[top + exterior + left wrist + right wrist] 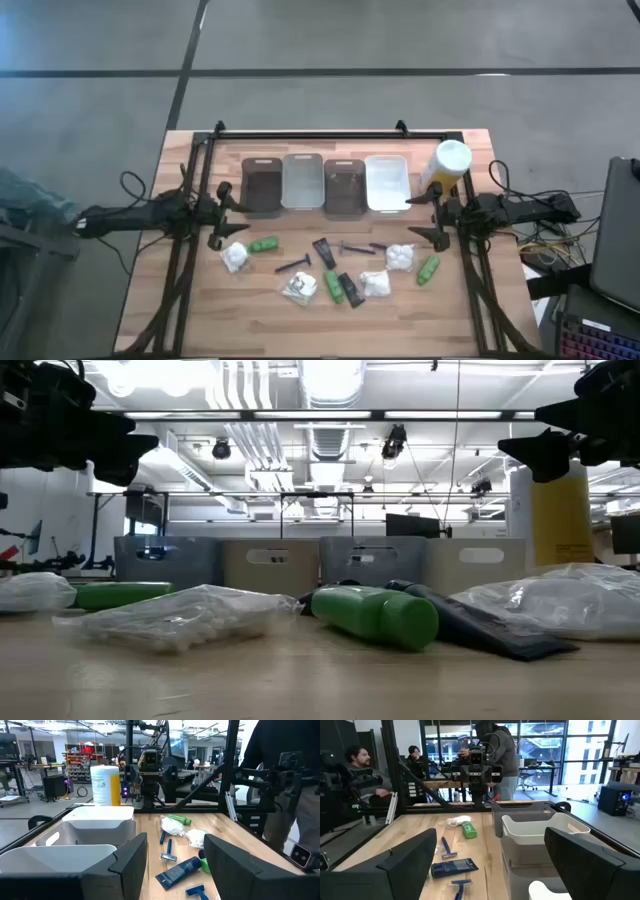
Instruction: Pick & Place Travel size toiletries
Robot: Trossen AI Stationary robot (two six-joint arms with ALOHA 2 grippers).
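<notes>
**Nothing picked yet: both arms parked, toiletries loose on the table**

You are at the very start of the job, as far as I can judge. The left gripper (228,213) hangs at the left edge of the table, beside the dark bin (263,184) at the left end of the row, fingers half open and holding nothing. The right gripper (424,215) mirrors it on the right, near the white bin (388,182) and the yellow bottle (447,165), wide open and also empty.

The toiletries lie scattered on the bare wood in front of the four bins, none of them inside a bin that I can see. Nearest your left arm are a white packet (235,257) and a green bottle (264,244), just beside each other. Nearest your right arm are another white packet (400,257) and a second green bottle (428,269). In the middle sit two black tubes (324,252), three razors (293,265) and more packets and bottles bunched close together.

Your next move is likely a reach down to one outlying item; pick one standing apart, since the central cluster leaves little room for fingers. The packets look soft and slippery, so close on them gently.
</notes>
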